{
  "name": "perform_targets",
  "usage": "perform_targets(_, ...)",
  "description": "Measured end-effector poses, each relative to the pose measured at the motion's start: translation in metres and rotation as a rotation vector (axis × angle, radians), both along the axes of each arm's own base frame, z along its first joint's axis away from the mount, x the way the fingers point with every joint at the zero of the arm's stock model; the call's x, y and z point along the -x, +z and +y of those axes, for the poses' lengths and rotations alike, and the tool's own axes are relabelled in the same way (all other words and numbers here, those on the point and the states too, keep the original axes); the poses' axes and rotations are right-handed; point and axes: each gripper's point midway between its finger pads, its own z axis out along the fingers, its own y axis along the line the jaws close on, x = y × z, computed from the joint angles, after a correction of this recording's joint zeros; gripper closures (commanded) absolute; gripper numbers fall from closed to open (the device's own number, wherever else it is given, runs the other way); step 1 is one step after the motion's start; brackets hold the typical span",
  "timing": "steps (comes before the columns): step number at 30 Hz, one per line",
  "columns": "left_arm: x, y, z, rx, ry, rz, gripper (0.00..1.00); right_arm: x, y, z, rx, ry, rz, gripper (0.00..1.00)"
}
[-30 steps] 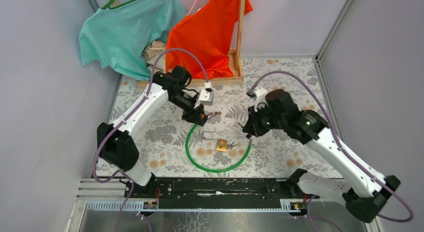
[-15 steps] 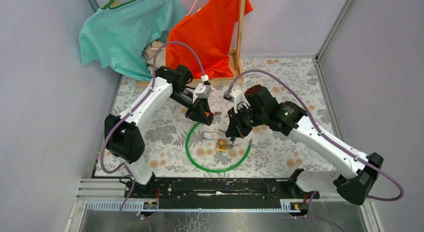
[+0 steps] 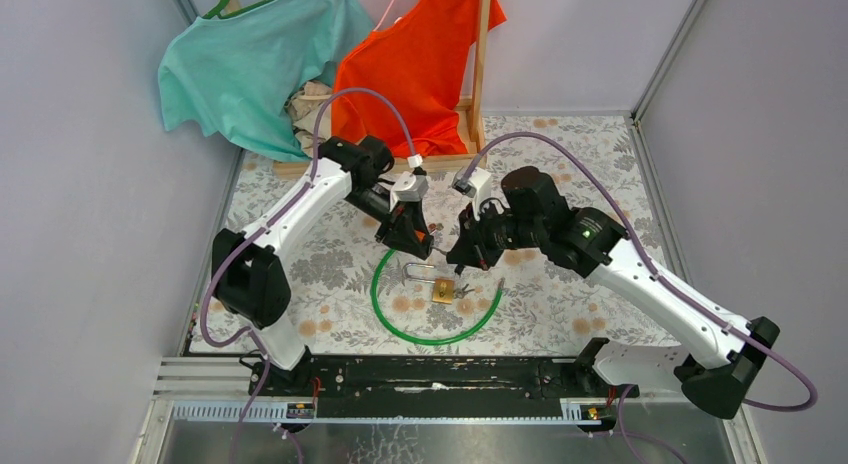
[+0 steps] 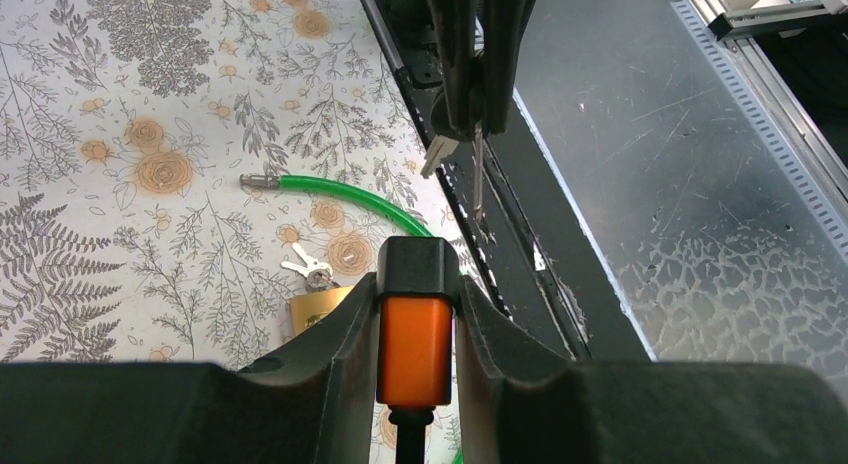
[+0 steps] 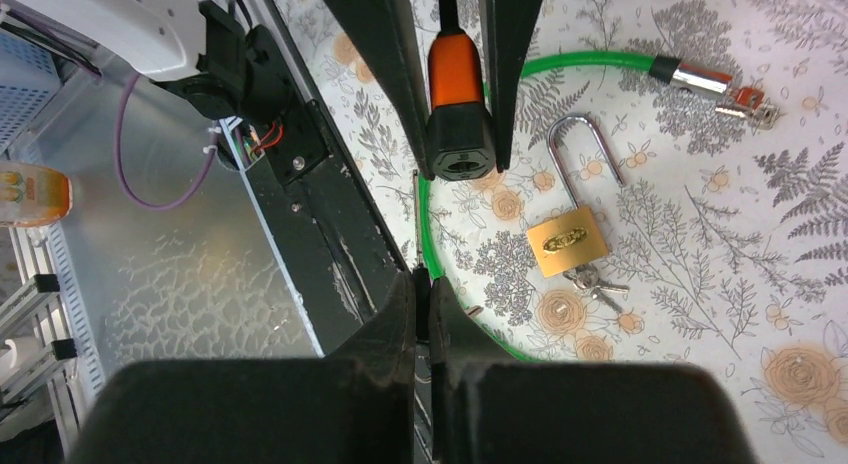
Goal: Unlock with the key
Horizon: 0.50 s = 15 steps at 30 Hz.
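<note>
Two arms lean in over the floral counter (image 3: 560, 304), their tips close together above a curved green cable (image 3: 432, 341). Within its curve lies a brass padlock (image 5: 567, 242), with small keys (image 5: 592, 280) at its base. The left gripper (image 3: 420, 246) clamps an orange lock body (image 4: 414, 349) with a black cap; only the right wrist view shows the opening in the cap's end. The right gripper (image 5: 421, 289) is pinched shut on a key (image 4: 477, 179). Both wrist views show its blade, near the cap but apart.
</note>
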Motion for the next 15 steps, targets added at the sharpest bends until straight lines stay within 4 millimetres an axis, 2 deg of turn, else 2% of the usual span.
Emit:
perform_targets(4, 0.002, 0.003, 0.000, 0.012, -0.001, 0.005, 1.00, 0.001, 0.012, -0.001, -0.037, 0.000, -0.034, 1.00)
perform_targets(15, 0.008, 0.014, 0.000, 0.034, -0.004, -0.007, 1.00, 0.001, 0.009, -0.002, -0.031, -0.001, -0.031, 1.00)
